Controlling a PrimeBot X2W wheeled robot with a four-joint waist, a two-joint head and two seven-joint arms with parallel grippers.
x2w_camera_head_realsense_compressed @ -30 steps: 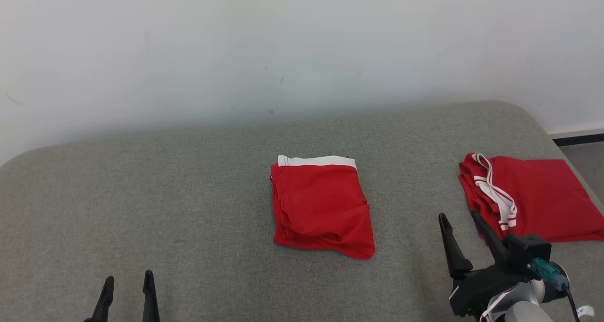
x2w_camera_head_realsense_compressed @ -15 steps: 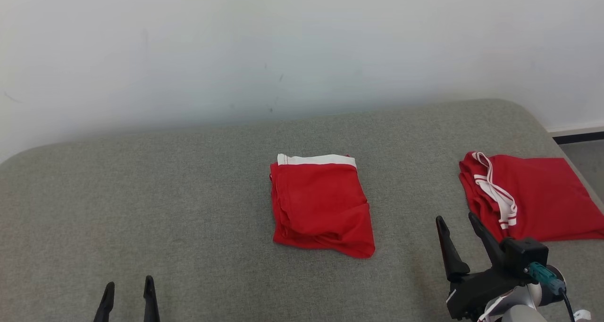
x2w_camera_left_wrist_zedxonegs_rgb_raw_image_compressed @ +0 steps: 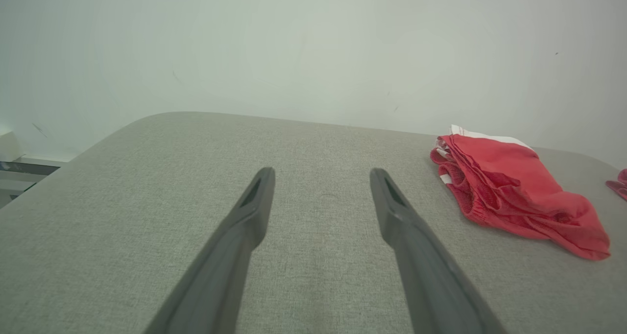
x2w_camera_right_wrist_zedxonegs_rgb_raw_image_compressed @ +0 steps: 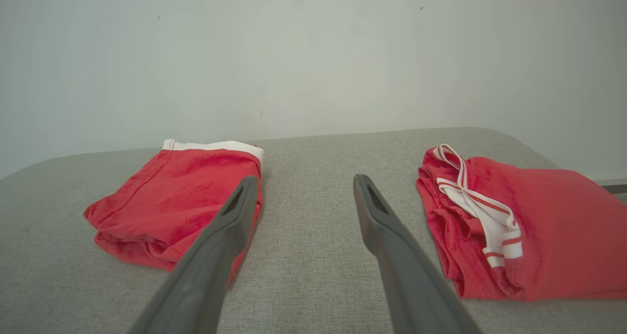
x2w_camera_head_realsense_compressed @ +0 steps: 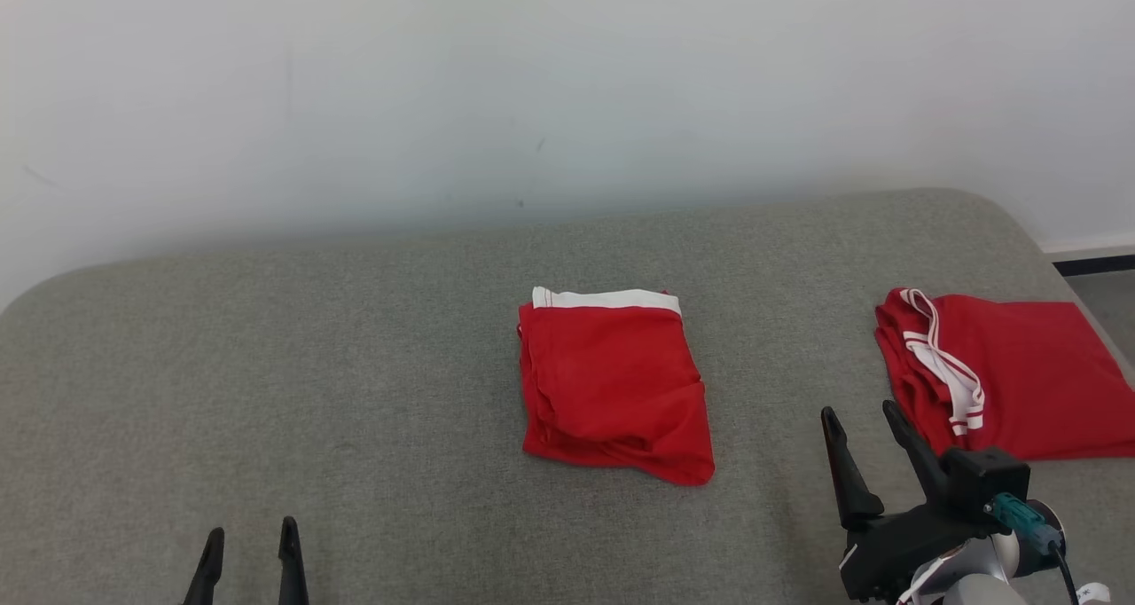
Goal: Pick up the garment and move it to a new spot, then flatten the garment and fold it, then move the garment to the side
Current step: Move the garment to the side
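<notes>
A folded red garment (x2w_camera_head_realsense_compressed: 612, 383) with a white band along its far edge lies flat in the middle of the grey padded surface (x2w_camera_head_realsense_compressed: 355, 365). It also shows in the left wrist view as the garment (x2w_camera_left_wrist_zedxonegs_rgb_raw_image_compressed: 509, 187) and in the right wrist view as the garment (x2w_camera_right_wrist_zedxonegs_rgb_raw_image_compressed: 181, 192). My right gripper (x2w_camera_head_realsense_compressed: 858, 410) stands open at the lower right, apart from it, with nothing between its fingers; in its own view the right gripper (x2w_camera_right_wrist_zedxonegs_rgb_raw_image_compressed: 305, 178) points at the bare strip to the garment's right. My left gripper (x2w_camera_head_realsense_compressed: 251, 534) is open at the lower left, and the left gripper (x2w_camera_left_wrist_zedxonegs_rgb_raw_image_compressed: 322, 173) hangs over bare surface.
A second folded red garment (x2w_camera_head_realsense_compressed: 1020, 374) with white striped trim lies near the surface's right edge, close to my right gripper; it appears again as the striped garment (x2w_camera_right_wrist_zedxonegs_rgb_raw_image_compressed: 539, 216). A pale wall (x2w_camera_head_realsense_compressed: 567, 99) backs the surface. Floor (x2w_camera_head_realsense_compressed: 1099, 294) shows past the right corner.
The head view has shifted slightly, so everything sits a little further right. Both grippers have stayed at about the same height. Neither garment has moved on the surface.
</notes>
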